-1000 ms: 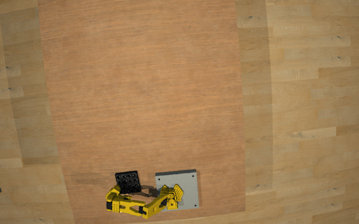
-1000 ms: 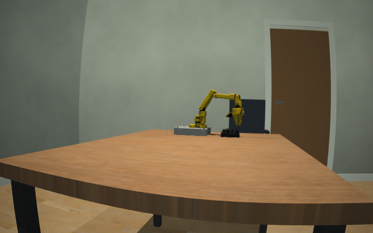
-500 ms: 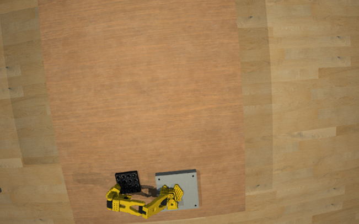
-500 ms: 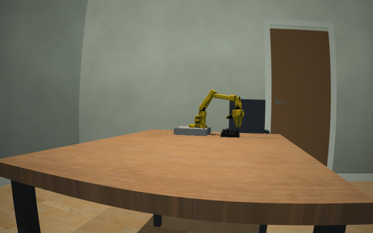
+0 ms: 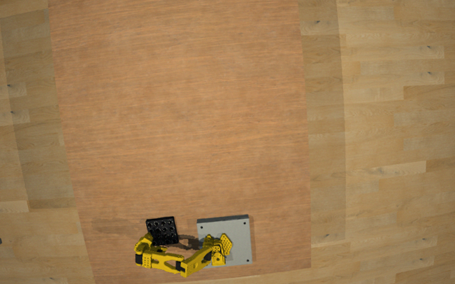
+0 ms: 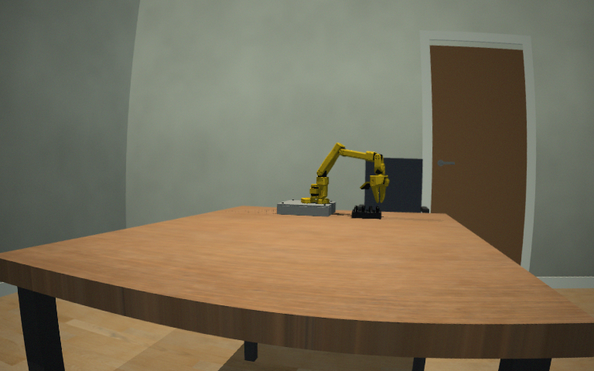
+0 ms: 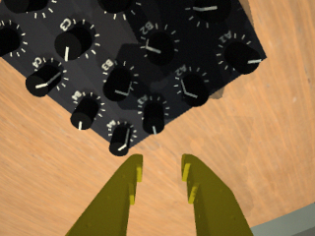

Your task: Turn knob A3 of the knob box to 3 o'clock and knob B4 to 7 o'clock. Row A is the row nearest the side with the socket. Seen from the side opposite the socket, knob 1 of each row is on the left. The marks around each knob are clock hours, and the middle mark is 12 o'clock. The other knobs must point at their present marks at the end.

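The black knob box [image 5: 162, 231] lies on the wooden table just left of the arm's base; it also shows in the exterior view [image 6: 366, 212]. In the wrist view the knob box [image 7: 125, 46] fills the upper part, with several black knobs that carry white pointer lines and tick marks; some of the labels can be read. My yellow gripper [image 7: 160, 160] hangs above the table just off the box's near corner, clear of the knobs. Its fingers are nearly together with a narrow gap and nothing between them. It hovers a little above the box [image 6: 379, 196].
The arm stands on a grey base plate [image 5: 225, 241] near the table's edge, right of the box. A dark cabinet [image 6: 398, 183] and a brown door [image 6: 477, 144] stand behind the table.
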Robot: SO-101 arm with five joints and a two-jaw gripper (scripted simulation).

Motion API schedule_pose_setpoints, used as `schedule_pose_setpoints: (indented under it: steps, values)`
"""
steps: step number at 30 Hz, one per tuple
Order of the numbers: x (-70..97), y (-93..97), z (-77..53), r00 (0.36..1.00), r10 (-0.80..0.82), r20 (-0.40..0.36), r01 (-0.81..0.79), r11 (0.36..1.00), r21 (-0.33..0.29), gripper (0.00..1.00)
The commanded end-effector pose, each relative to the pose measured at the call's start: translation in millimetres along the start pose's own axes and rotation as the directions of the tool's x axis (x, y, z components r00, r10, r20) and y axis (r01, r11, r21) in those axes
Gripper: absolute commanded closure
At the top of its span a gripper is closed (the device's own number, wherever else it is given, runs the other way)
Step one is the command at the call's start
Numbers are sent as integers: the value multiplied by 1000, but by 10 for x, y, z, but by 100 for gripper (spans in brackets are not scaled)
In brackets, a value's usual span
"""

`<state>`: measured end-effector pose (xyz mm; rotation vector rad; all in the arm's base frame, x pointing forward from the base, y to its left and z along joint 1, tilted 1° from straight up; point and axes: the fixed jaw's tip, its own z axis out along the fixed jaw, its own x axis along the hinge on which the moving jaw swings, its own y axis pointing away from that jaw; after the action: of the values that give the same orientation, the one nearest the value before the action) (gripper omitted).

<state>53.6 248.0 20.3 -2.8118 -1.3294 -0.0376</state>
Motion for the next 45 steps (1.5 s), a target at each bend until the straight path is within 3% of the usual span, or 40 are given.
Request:
schedule_pose_setpoints:
  steps: [1, 21, 45]
  values:
    - [-40, 39, 74, 999, 2, 33, -2, 1000, -17, 90]
    - [-79, 78, 147, 999, 2, 32, -2, 1000, -16, 90]
    - [-78, 78, 144, 999, 2, 32, -2, 1000, -16, 90]
